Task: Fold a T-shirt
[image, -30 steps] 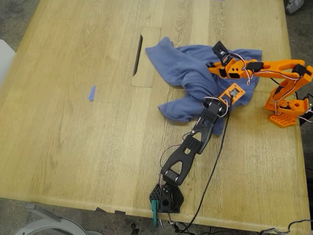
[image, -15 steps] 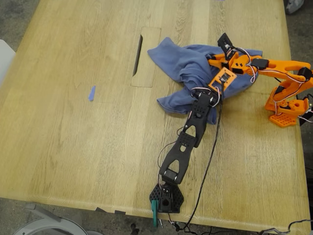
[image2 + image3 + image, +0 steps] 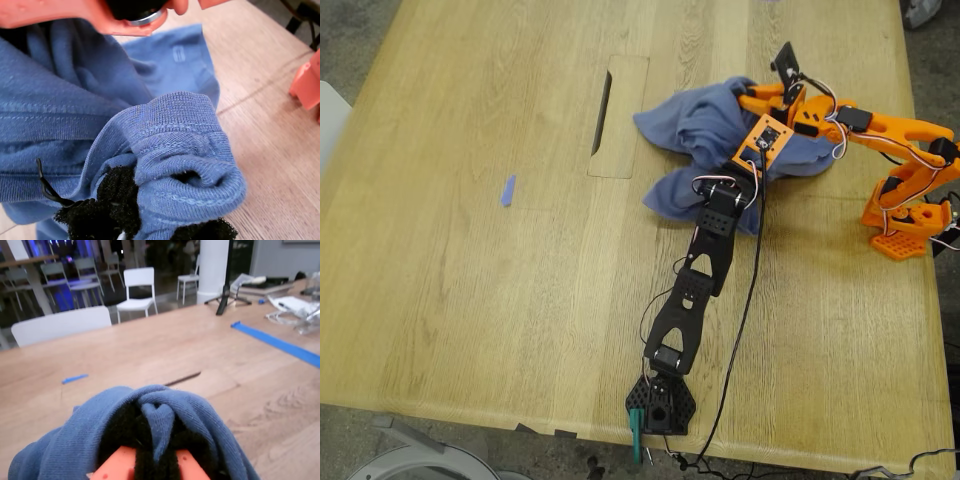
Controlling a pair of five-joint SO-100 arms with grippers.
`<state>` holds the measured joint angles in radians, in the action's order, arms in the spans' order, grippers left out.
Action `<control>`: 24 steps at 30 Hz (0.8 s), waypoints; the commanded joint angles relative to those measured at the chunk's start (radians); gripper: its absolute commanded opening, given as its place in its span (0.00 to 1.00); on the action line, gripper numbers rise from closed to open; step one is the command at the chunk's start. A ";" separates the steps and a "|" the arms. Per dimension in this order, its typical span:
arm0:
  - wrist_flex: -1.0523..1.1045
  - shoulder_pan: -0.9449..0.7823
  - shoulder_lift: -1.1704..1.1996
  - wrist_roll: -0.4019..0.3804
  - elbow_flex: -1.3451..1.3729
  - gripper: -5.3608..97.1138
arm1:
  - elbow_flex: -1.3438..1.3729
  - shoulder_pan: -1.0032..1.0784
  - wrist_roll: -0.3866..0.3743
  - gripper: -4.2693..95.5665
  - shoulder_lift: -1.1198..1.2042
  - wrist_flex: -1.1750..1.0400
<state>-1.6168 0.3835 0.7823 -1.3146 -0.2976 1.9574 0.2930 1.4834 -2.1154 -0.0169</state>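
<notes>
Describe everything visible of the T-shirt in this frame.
The T-shirt is slate-blue knit cotton by its look, with ribbed, double-stitched hems showing in the first wrist view. It is not folded: it lies crumpled in a bunched heap on the wooden table, toward the exterior view's upper right, beside the table's slot. No chest print shows. Both claws are shut on it: my first gripper pinches a gathered hem, and my second gripper has cloth draped over it.

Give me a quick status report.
My first gripper shut on the T-shirt. My second gripper shut on it too. Shirt bunched, not folded. Nothing in the way.
</notes>
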 commanded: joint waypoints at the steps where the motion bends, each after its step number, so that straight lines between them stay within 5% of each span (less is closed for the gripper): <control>1: 0.009 -0.040 0.250 0.012 -0.031 0.05 | -0.129 0.000 0.006 0.05 -0.072 0.020; 24: 0.247 -0.212 0.479 0.021 -0.034 0.05 | -0.331 0.078 0.012 0.05 -0.103 0.201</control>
<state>-1.4419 0.1994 1.0707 -1.3023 -0.2976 1.7104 0.3620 1.4895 -2.1445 0.1580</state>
